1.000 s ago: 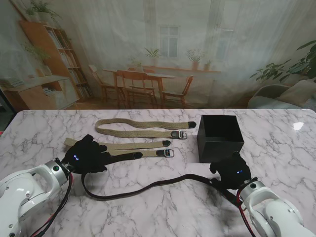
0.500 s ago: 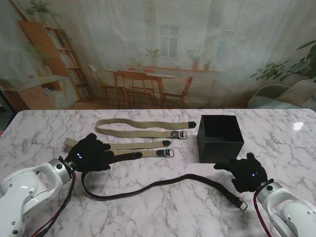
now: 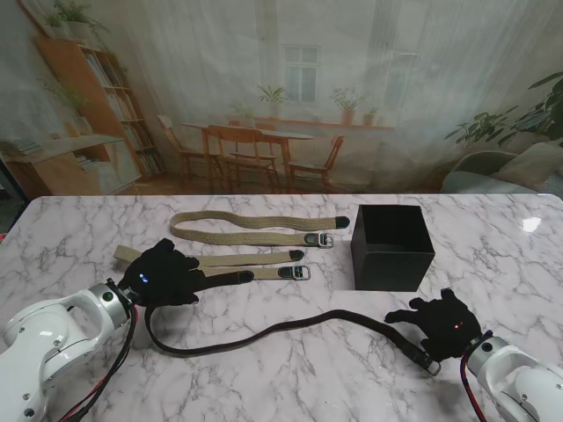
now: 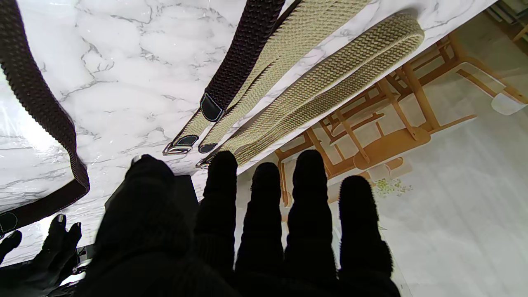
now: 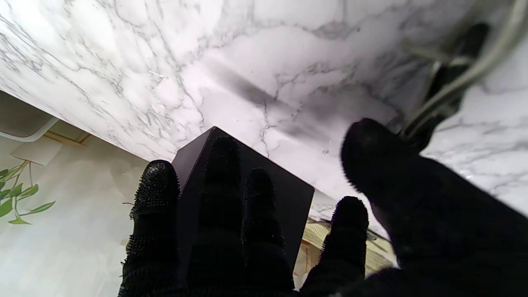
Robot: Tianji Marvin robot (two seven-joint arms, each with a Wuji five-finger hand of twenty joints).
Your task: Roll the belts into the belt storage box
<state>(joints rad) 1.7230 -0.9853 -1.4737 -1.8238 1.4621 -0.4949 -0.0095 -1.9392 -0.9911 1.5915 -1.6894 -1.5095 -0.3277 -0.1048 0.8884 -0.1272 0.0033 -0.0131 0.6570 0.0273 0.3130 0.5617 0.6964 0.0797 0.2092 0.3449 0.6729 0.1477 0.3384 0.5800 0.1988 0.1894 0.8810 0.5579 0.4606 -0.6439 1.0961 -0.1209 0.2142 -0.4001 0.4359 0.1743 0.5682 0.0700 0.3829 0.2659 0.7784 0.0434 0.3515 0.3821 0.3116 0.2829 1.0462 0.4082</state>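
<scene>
A dark brown woven belt [image 3: 290, 327] lies on the marble in a long curve, its buckle end [image 3: 428, 362] at the right and its tip [image 3: 239, 277] beside the tan belts. My left hand [image 3: 163, 272] sits over the belt's left part with fingers [image 4: 264, 214] straight and apart, holding nothing. My right hand [image 3: 444, 323] is spread open just right of the buckle end, off the belt. The black storage box [image 3: 391, 246] stands open-topped beyond it and also shows in the right wrist view [image 5: 243, 181]. Two tan belts [image 3: 255, 227] [image 3: 259, 261] lie folded flat.
The tan belts' buckles [image 3: 318, 238] [image 3: 299, 272] point toward the box. In the left wrist view the dark belt [image 4: 243, 49] overlaps the nearer tan belt [image 4: 330, 74]. The table's far edge [image 3: 281, 195] meets a printed backdrop.
My right hand moved off the dark belt's buckle end, to the right and nearer to me, and spread its fingers. The buckle end now lies bare on the table. My left hand barely shifted.
</scene>
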